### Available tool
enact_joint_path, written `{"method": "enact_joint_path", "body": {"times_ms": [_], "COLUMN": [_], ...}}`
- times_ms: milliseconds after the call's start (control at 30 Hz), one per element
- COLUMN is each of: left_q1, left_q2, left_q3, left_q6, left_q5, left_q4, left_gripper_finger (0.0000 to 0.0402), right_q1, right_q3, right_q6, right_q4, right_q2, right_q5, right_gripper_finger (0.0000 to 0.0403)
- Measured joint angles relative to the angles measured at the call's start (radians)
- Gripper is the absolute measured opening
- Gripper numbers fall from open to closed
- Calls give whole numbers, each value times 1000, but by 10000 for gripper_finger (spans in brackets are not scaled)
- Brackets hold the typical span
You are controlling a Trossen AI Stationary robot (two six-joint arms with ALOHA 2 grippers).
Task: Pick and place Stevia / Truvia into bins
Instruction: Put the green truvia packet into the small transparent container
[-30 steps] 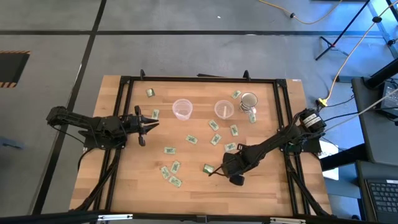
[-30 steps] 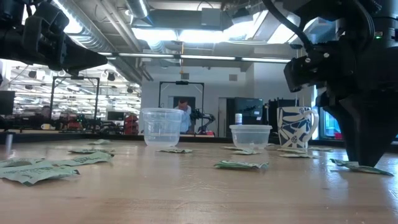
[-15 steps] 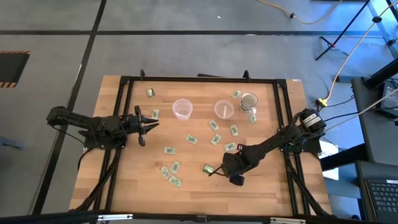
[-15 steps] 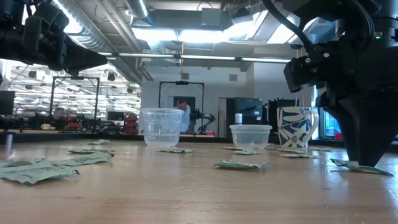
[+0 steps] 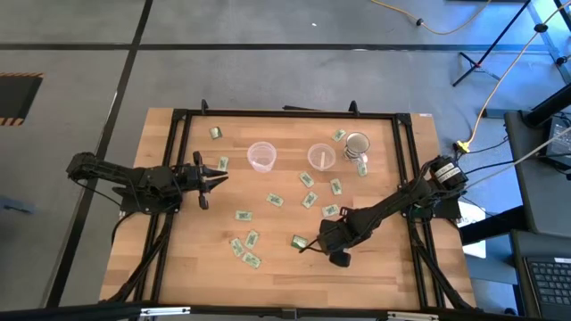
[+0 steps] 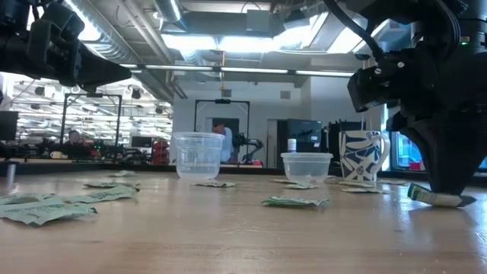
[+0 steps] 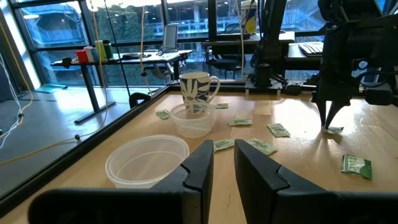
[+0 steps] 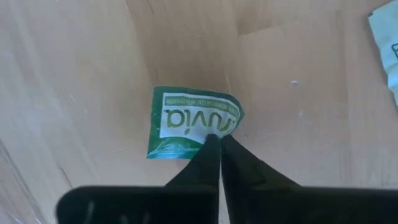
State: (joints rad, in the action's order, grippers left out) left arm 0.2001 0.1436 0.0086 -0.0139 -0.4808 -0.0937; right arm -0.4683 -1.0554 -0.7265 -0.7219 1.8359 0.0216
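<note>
One Truvia sachet (image 8: 189, 127) sits pinched in the right tool (image 8: 217, 142); only the low view shows its edge lifted off the surface (image 6: 228, 236).

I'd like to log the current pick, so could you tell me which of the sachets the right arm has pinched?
The sachet pinched in the right gripper; the others lie untouched on the table.

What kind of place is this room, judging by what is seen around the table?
Probably a robotics lab or open workshop. Behind the wooden table the low view shows exposed ceiling ducts and a person at equipment; the left wrist view shows desks with a monitor beside large windows.
</note>
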Motion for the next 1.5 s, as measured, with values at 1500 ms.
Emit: {"method": "enact_joint_path", "body": {"times_ms": [1500], "left_q1": [0], "left_q2": [0], "left_q3": [0], "left_q6": [0], "left_q5": [0], "left_q4": [0], "left_gripper_finger": [59], "right_q1": [1], "right_q3": [-11], "right_q6": [36], "right_q4": [-12], "right_q2": [-63], "right_q5": [38], "right_gripper_finger": [2]}}
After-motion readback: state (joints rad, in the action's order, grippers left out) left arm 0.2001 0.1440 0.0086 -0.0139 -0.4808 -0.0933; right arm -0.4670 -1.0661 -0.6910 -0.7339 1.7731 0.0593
